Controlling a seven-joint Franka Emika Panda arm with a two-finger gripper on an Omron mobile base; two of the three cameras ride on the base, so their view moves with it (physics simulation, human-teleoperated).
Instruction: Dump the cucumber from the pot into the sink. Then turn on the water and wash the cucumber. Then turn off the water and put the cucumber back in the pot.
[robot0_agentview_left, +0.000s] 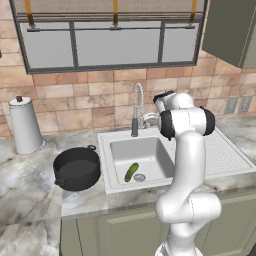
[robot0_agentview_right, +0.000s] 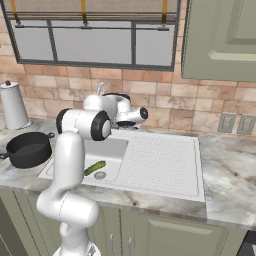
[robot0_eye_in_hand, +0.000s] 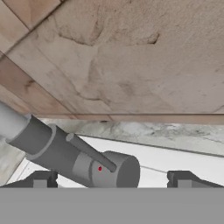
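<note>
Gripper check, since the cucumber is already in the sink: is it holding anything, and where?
Nothing held: the gripper is open, at the faucet base.

Green cucumber (robot0_agentview_left: 131, 172), black pot (robot0_agentview_left: 76, 169), white sink (robot0_agentview_left: 150, 137)

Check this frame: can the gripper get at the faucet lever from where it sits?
Probably yes. The open gripper sits right at the faucet base, its lever between the fingertips with nothing blocking.

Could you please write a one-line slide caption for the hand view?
Open claw straddling the faucet's lever handle, close to the tiled backsplash behind the white sink.
</note>
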